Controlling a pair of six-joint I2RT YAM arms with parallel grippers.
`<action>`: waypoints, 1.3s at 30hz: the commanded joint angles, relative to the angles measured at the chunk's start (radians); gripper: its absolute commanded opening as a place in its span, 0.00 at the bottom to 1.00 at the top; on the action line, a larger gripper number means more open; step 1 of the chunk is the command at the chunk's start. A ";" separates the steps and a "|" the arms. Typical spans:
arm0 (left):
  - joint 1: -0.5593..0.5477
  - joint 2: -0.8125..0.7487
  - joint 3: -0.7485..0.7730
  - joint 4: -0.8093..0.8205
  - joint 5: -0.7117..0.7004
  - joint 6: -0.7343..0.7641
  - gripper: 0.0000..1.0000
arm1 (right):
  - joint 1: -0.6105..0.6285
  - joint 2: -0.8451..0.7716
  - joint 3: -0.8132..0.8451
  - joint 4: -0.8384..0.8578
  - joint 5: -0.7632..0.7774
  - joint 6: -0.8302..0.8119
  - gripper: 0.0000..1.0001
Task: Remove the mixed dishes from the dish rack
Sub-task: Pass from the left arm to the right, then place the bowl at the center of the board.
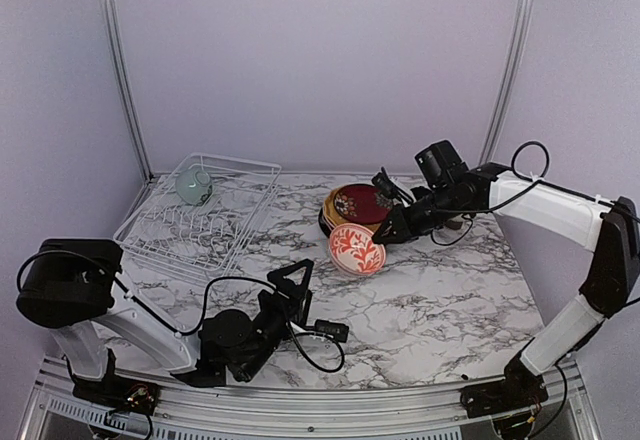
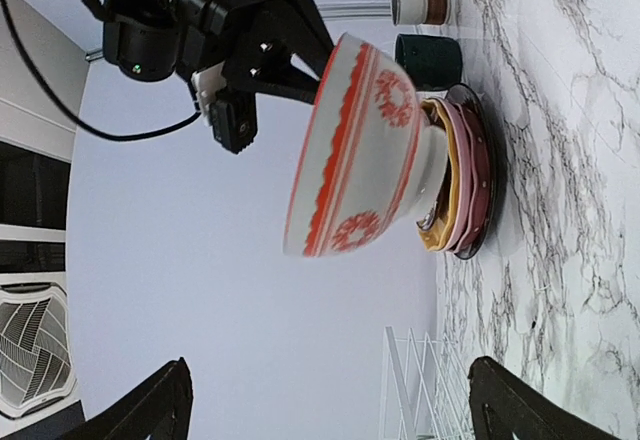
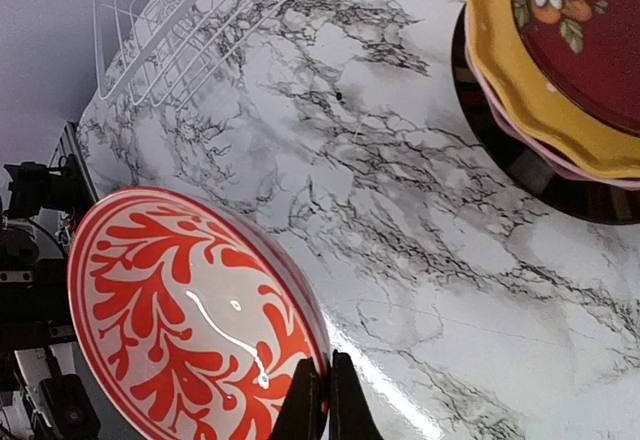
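My right gripper (image 3: 327, 400) is shut on the rim of a white bowl with a red leaf pattern (image 3: 180, 320). It holds the bowl tilted well above the table (image 1: 357, 249), in front of a stack of plates (image 1: 355, 205). The stack has a dark red floral plate (image 3: 580, 40) on top, then orange-yellow, pink and black ones. The white wire dish rack (image 1: 200, 210) stands at the back left with a pale green bowl (image 1: 193, 186) in it. My left gripper (image 2: 335, 410) is open and empty, well above the front of the table, facing the bowl (image 2: 360, 150).
A dark teal mug (image 2: 428, 60) and a small pale cup (image 2: 420, 3) stand beyond the plate stack (image 2: 465, 180). The rack's wires show in the left wrist view (image 2: 420, 380) and the right wrist view (image 3: 190, 20). Bare marble table (image 1: 450, 300) lies at the front right.
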 commanded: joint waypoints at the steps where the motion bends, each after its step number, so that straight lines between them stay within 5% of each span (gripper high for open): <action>1: 0.016 -0.096 -0.016 0.339 -0.036 -0.160 0.99 | -0.055 -0.046 -0.029 -0.012 0.063 -0.036 0.00; 11: 0.107 -0.301 0.027 -0.034 -0.100 -0.590 0.99 | -0.056 -0.112 -0.162 0.079 0.221 0.047 0.00; 24: 0.401 -0.636 0.131 -0.722 0.009 -1.417 0.99 | -0.058 -0.019 -0.222 0.161 0.261 0.041 0.00; 39: 0.671 -0.705 0.204 -1.052 0.221 -1.840 0.99 | -0.058 0.091 -0.188 0.190 0.293 0.033 0.00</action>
